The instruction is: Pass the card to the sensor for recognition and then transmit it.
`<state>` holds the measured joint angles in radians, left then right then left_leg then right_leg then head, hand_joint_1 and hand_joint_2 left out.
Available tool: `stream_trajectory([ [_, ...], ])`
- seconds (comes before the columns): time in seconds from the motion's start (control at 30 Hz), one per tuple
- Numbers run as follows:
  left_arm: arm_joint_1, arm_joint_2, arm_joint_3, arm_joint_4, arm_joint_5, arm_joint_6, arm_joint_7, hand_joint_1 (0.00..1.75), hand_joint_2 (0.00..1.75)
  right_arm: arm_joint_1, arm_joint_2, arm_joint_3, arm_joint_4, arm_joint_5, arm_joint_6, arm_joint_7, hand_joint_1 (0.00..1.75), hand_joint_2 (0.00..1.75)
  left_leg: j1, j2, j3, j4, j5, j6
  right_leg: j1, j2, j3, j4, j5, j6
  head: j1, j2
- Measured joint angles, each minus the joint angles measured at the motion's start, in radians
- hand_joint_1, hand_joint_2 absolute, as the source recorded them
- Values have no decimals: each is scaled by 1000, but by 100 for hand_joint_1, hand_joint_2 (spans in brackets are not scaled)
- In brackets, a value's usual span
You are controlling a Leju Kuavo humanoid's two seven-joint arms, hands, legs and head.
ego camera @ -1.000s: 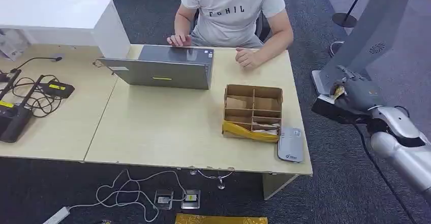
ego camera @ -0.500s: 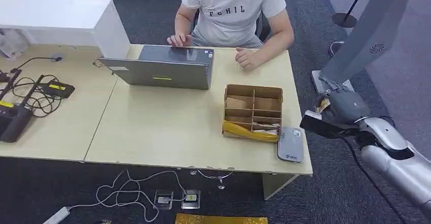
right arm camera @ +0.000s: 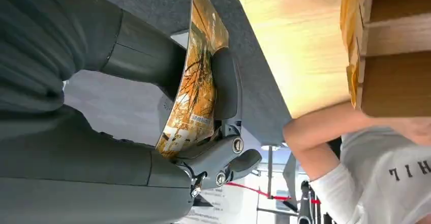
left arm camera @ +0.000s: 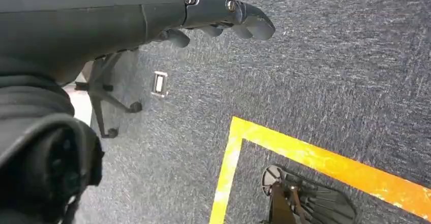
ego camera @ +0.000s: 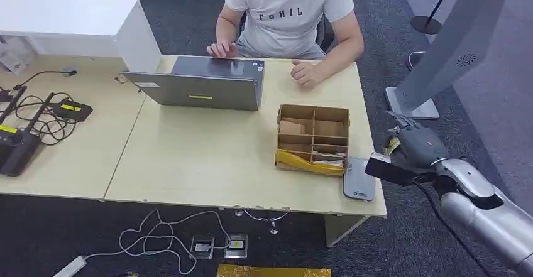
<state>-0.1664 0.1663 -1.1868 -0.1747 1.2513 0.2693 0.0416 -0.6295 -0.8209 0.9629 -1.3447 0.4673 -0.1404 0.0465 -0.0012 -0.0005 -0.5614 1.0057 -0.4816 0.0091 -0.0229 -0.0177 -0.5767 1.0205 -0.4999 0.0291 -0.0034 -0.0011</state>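
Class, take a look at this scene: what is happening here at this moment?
The robot's right hand holds a yellow-printed card off the desk's right edge, close to the grey sensor lying at the desk corner beside a cardboard organiser. The left hand hangs over carpet, holding nothing. A person sits opposite at a laptop.

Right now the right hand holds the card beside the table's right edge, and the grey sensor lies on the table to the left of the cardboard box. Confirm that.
One thing is wrong: the grey sensor lies to the right of the cardboard box, at the table's front right corner, as the head view shows. The rest stands: the right hand holds the card beside the table's right edge.
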Motion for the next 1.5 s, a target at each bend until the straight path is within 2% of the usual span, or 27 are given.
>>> stream_trajectory([
  [0.8, 0, 3, -5, 0, -7, -6, 8, 0, 0, 53, 0, 74, 56, -28, 9, -2, 175, 175, 0, 0, 0, 0, 0, 0, 0, 0, 0, 0, 0, 0, 0, 0],
  [1.17, 0, 3, -9, 0, -13, -6, 8, 0, 0, 63, 6, 76, 59, -39, 9, 0, 175, 175, 0, 0, 0, 0, 0, 0, 0, 0, 0, 0, 0, 0, 0, 0],
  [1.5, -2, 0, -26, 0, -29, -5, 11, 0, 0, 96, 63, 82, 72, -84, -26, -6, 175, 175, 0, 0, 0, 0, 0, 0, 0, 0, 0, 0, 0, 0, 0, 0],
])
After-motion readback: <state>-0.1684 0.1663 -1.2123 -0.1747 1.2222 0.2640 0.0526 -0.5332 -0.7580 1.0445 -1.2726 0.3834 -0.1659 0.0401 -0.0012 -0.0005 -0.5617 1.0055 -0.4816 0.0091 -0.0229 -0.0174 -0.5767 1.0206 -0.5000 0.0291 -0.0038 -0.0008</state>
